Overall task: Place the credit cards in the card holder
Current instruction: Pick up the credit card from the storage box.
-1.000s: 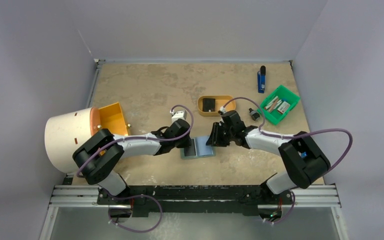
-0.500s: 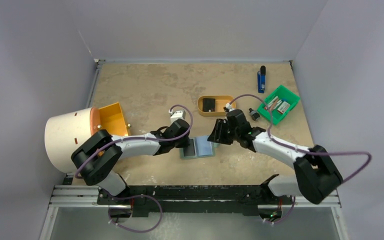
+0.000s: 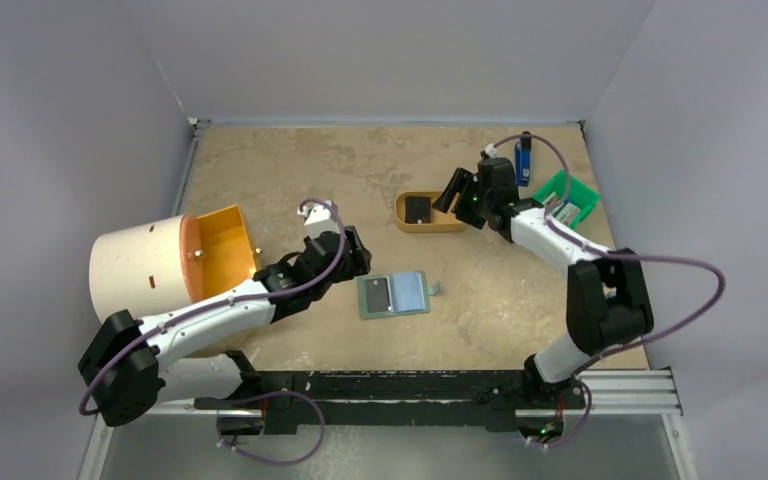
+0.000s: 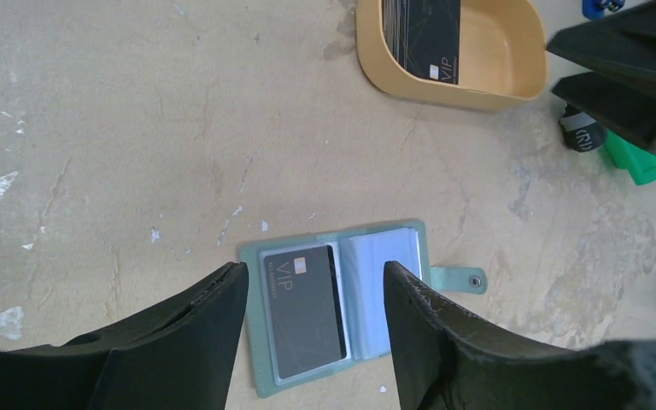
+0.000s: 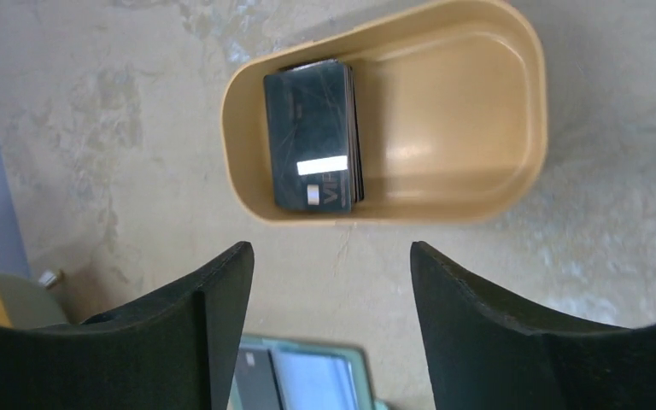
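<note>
The sage-green card holder (image 3: 393, 294) lies open and flat on the table, its snap tab (image 4: 459, 278) pointing right. A black VIP credit card (image 4: 303, 312) sits in its left sleeve; the clear sleeves on the right look empty. A stack of black credit cards (image 5: 314, 160) rests at the left end of the tan oval tray (image 5: 530, 111). My left gripper (image 3: 358, 264) hangs open just left of and above the holder, holding nothing. My right gripper (image 3: 452, 192) is open and empty, above the tray's right end, looking down on the cards.
A white cylinder (image 3: 140, 275) with an orange bin (image 3: 222, 238) stands at the left. A green bin (image 3: 570, 205) with small items and a blue object (image 3: 523, 160) sit at the back right. A small black item (image 4: 582, 137) lies beside the tray.
Both grippers have opened and left the card holder. The left one rose. The right one swung up and away to the tan tray.
</note>
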Action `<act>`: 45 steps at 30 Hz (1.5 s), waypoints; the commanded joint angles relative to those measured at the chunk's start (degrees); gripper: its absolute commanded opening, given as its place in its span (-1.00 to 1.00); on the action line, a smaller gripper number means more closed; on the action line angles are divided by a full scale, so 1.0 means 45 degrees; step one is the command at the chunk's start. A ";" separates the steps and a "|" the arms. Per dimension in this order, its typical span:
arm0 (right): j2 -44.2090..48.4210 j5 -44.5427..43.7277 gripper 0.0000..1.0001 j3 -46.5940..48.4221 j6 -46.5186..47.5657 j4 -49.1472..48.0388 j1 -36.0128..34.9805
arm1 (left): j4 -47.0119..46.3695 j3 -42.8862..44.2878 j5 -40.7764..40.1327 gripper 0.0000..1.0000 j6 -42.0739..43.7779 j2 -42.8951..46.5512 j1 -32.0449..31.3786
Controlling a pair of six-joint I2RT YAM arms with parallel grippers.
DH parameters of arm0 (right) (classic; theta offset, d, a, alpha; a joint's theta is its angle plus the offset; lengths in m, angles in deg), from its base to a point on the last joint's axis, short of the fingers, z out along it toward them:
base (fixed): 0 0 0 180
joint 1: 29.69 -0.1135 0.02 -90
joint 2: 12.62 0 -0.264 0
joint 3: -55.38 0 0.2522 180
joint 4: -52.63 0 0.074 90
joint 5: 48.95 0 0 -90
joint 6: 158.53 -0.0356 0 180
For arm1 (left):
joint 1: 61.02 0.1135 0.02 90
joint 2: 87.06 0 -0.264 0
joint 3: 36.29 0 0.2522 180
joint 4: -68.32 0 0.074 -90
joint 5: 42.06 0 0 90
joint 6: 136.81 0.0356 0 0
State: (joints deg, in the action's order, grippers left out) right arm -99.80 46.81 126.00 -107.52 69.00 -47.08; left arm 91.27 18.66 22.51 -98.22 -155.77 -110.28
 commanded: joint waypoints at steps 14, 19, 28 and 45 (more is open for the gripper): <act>-0.5410 0.0694 0.25 0.4565 0.1394 0.0200 0.0135 | 0.0043 -0.0564 0.0062 0.06 -0.0156 0.0668 -0.0006; -0.5668 0.1220 0.24 0.4228 0.1438 -0.0220 0.0143 | -0.0159 -0.0603 0.0196 0.05 -0.0155 0.0485 -0.0004; -0.5963 0.1846 0.12 0.4220 0.1573 -0.0304 0.0149 | -0.0192 -0.0304 0.0261 0.01 -0.0019 0.0039 0.0007; -0.5838 0.1516 -0.35 0.3686 0.1363 -0.0477 0.0172 | -0.0211 -0.0340 0.0261 -0.03 -0.0115 -0.0205 -0.0009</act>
State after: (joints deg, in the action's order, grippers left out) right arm -127.01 54.35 143.86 -101.33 67.23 -46.60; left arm 92.45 16.10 23.71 -98.68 -156.60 -110.28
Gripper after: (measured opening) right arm 0.341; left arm 0.486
